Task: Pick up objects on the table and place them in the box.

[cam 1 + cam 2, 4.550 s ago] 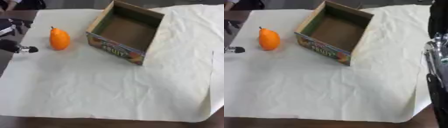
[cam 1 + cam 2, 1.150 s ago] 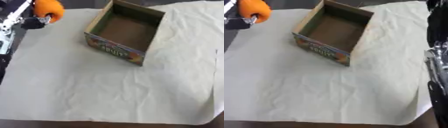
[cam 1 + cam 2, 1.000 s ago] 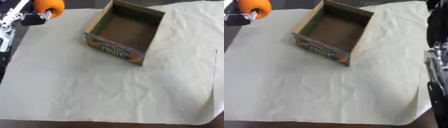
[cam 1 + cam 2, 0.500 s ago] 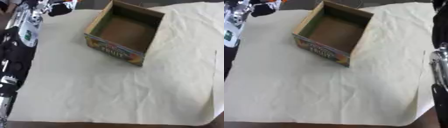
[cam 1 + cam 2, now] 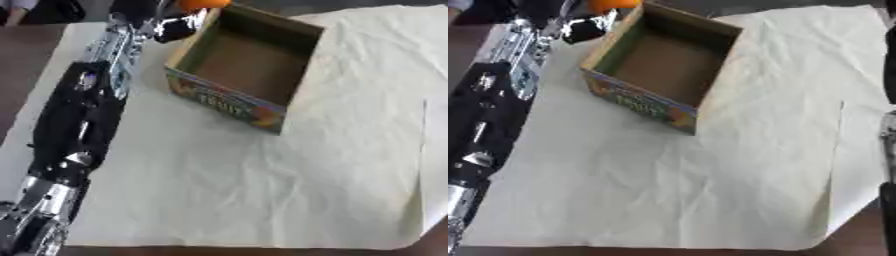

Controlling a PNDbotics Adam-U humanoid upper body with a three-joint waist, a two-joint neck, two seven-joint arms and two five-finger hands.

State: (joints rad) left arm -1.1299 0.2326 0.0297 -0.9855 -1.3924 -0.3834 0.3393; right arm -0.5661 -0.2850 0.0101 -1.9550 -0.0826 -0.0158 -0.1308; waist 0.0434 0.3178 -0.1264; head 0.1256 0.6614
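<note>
The left hand [image 5: 171, 24], stretched out along the left side of the bench [image 5: 26, 85], grasps an orange fruit [image 5: 199, 3] raised at the far left corner of the open box [image 5: 243, 67], which sits on a pale cloth [image 5: 262, 190]; the right hand is at the right edge of view.

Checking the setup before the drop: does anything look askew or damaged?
The box sits turned at an angle on the creased cloth, not damaged. The left robot hand holds the orange fruit at its far corner.
</note>
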